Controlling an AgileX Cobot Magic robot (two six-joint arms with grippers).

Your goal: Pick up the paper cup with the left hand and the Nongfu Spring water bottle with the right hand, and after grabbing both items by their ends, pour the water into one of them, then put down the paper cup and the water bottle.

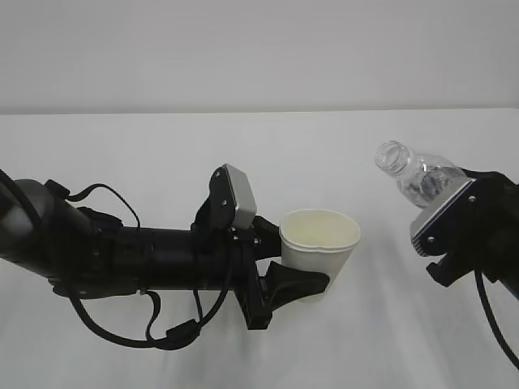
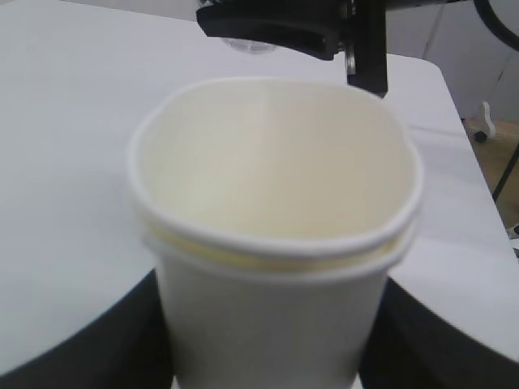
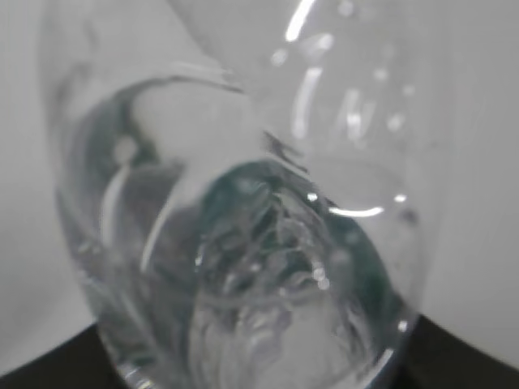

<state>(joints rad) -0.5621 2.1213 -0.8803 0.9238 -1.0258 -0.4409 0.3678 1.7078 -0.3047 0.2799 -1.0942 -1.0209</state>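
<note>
Ext view, L to R. Left gripper [image 1: 302, 281] at frame centre, pinching paper cup [image 1: 318, 247] low on its wall; cup upright, clear of the table [image 1: 162, 146], base showing below the lower finger. Right gripper [image 1: 454, 212] at right edge, mostly cut off, clamped on Nongfu Spring water bottle [image 1: 415, 174]; neck tilted up-left. Water level not discernible; R wrist view blurred.

Blk arms [image 1: 146, 255], grey cam box [image 1: 238, 194], loose cables [image 1: 154, 328].
</note>
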